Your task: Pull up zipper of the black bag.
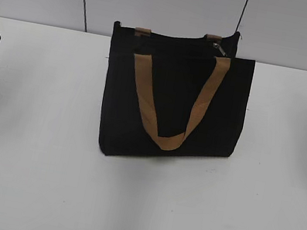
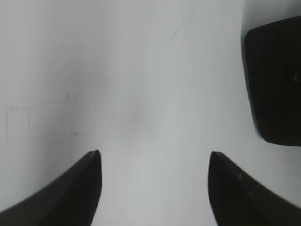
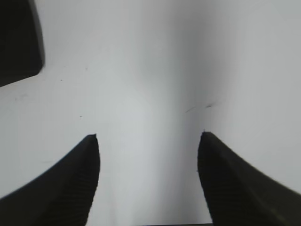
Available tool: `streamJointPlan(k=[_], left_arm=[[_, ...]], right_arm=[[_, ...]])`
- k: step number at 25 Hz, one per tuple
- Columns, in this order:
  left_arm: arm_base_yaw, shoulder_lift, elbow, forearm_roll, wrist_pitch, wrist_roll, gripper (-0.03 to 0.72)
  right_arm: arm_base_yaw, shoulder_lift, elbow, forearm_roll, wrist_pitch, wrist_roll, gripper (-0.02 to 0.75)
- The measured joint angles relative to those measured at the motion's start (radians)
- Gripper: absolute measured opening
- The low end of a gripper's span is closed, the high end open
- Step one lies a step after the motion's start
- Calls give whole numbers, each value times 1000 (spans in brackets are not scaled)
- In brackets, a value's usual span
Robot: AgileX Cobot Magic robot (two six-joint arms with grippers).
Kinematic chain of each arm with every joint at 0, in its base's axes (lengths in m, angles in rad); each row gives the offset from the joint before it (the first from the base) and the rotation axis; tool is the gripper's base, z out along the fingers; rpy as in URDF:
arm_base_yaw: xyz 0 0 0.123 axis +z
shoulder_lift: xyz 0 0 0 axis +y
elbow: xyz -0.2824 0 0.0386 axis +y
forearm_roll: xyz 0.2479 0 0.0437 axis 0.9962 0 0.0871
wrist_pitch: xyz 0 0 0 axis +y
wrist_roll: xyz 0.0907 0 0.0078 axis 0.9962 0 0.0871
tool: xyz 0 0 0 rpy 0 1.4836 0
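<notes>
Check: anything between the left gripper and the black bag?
Nothing. In the left wrist view, only bare white table lies between the open left gripper and the black bag at upper right.

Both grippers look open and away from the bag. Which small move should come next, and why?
Probably draw both grippers back, away from the black bag. The pull sits at the bag's top right corner, and both grippers are open over bare table, holding nothing.
</notes>
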Motion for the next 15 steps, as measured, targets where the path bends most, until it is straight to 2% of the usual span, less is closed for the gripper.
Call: streamJointPlan(k=[3, 9, 12, 15], left_arm=[[0, 16, -40, 0, 44, 32, 528], [0, 18, -46, 3, 192, 41, 528], [0, -7, 1, 11, 243, 41, 526], [0, -98, 100, 14, 237, 41, 517]], right_arm=[[-49, -8, 4, -5, 4, -23, 505], [-52, -146, 164, 9, 4, -35, 505], [-52, -269, 311, 9, 8, -36, 505], [-52, -419, 441, 9, 10, -36, 505]])
